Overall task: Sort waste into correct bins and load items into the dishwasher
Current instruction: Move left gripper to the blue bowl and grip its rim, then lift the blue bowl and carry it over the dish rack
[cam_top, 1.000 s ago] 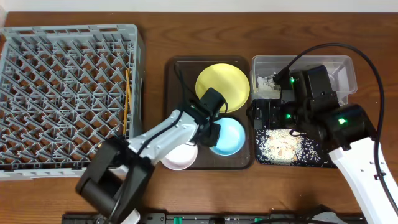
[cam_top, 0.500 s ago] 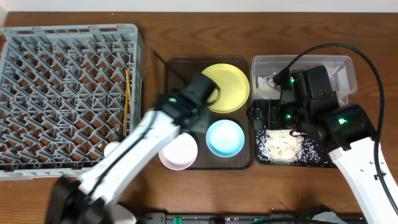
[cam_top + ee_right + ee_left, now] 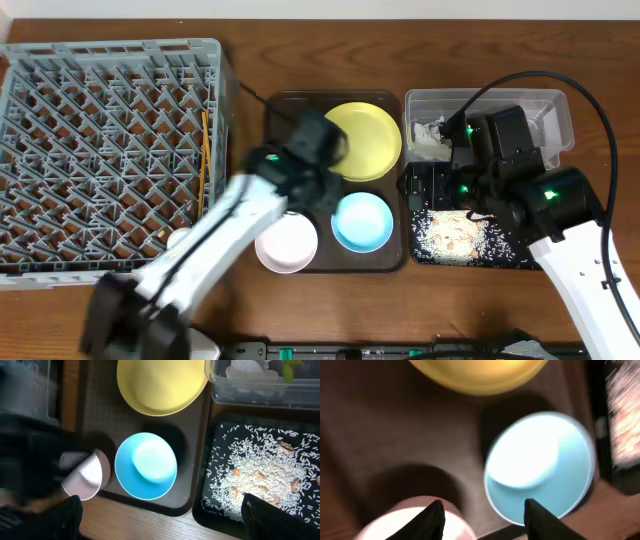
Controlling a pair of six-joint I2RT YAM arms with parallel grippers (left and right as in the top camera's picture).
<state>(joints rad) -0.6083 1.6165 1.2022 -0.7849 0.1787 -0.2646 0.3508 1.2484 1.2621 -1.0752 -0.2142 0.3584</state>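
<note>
Dark brown wood with a faint sheen formed the table [image 3: 330, 50], and a pale strip ran along its far edge. At the left we saw the square grey plastic dish rack [image 3: 110, 150], a lattice of slanted pegs. Thin wooden chopsticks [image 3: 206, 150] lay near its right wall; we could not tell one from two.

On the glossy brown serving tray [image 3: 395, 252] sat the round yellow plate [image 3: 368, 140], with the smooth light blue bowl [image 3: 362, 221] and the white-pinkish bowl [image 3: 288, 243] nearer us.

To the right, the clear plastic tub [image 3: 560, 110] held crumpled white tissue [image 3: 428, 135] and a green-yellow wrapper [image 3: 290, 367]. Just beside it, the shallow black tray [image 3: 505, 255] was strewn with whitish rice crumbs [image 3: 260, 470].

We saw the left gripper [image 3: 482, 519], its arm blurred, above the serving tray with its dark jaws spread and gripping nothing. The right gripper [image 3: 165, 525] hung with its jaws wide apart and empty.
</note>
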